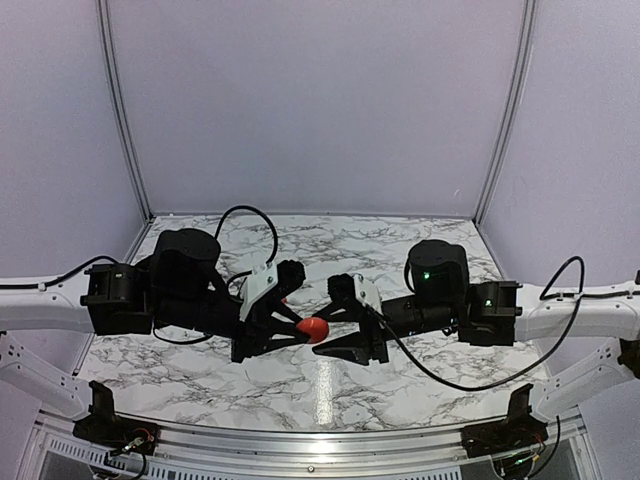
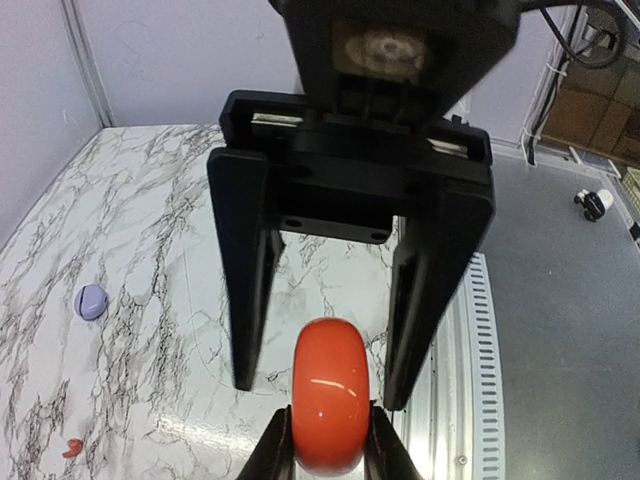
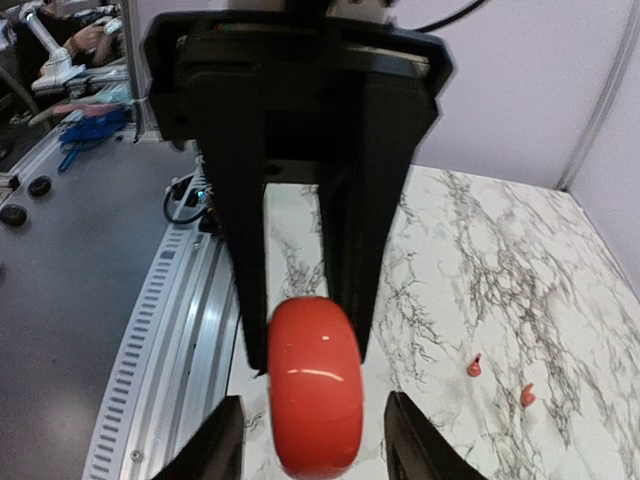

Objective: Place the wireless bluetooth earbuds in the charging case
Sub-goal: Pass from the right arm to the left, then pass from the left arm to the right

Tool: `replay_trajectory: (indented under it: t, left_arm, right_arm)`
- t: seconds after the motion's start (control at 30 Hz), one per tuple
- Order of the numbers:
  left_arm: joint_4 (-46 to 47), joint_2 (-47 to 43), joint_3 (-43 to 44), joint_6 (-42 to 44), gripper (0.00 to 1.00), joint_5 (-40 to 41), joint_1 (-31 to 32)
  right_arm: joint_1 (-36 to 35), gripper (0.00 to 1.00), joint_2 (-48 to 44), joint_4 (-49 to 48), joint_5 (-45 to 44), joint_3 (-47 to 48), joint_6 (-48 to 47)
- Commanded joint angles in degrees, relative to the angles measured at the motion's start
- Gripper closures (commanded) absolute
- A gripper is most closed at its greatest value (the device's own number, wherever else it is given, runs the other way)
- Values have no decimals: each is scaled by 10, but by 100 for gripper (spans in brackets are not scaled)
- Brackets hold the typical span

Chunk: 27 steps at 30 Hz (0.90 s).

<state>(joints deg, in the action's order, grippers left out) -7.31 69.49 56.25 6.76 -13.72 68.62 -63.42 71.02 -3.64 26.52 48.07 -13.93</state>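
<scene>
- The left gripper (image 2: 330,442) is nearest in its own wrist view. Its jaws are narrow and clamped on the rim of the round glossy red plastic charging case (image 2: 330,395), which it holds on edge above the white marble-patterned table (image 1: 400,250).
- The right gripper (image 3: 312,440) faces it with jaws spread, one finger (image 3: 215,445) on each side of the case with a gap showing, so it grips nothing.
- Farther out on the marble lie the tiny red plastic earbuds (image 3: 474,366), two of them close together, well apart from the case.
- Judged step: readying the case. It looks closed and no earbud is picked up.
- The next move likely calls for the right jaws to open wider and back away while the left holds firm. The glossy curve could slip.
- The right wrist view shows both earbuds, one of which the overhead view hides behind the arms.
- The left wrist view shows what looks like only one earbud (image 2: 70,449), plus a small lilac rounded piece (image 2: 91,301) seen nowhere else.
</scene>
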Motion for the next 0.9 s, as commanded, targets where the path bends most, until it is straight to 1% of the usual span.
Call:
replay_trajectory:
  t: [0.0,0.1,0.17,0.2,0.23,0.3,0.37,0.43,0.5,0.53,0.6,0.7,0.8,0.87]
  left_arm:
    - [62,-15,-11,-96,100,64,-7]
    - [130,-14,-26,-178,100,100,-20]
    - [160,-10,-24,-256,100,123,-34]
    - [177,-8,-23,-302,100,132,-42]
    - [186,-4,-20,-372,100,161,-48]
    - [178,5,-1,-464,100,199,-53]
    - [165,9,22,-537,100,219,-54]
    - [161,9,33,-593,100,227,-56]
    - [150,5,42,-645,100,241,-57]
    - [147,3,44,-667,100,244,-58]
    - [139,-1,45,-709,100,254,-58]
    - [132,-5,40,-768,100,259,-60]
    - [136,-6,30,-809,100,254,-60]
    - [136,-6,25,-827,100,249,-60]
  right_arm:
    - [-2,33,-35,-17,-110,8,-3]
    - [-2,15,-77,-49,-193,-16,-19]
    - [-2,2,-104,-66,-240,-28,-40]
    - [-2,2,-116,-70,-257,-32,-54]
    - [-2,2,-125,-71,-280,-34,-69]
    - [-2,1,-140,-69,-303,-34,-91]
    - [-2,2,-153,-75,-308,-40,-106]
    - [-2,1,-167,-72,-290,-44,-136]
    - [-3,2,-162,-63,-298,-35,-156]
    - [-5,6,-154,-52,-310,-23,-164]
    - [-25,14,-140,-48,-370,-10,-206]
    - [-92,18,-121,-120,-484,-32,-309]
    - [-124,26,-95,-182,-550,-46,-385]
    - [-139,33,-78,-242,-585,-60,-431]
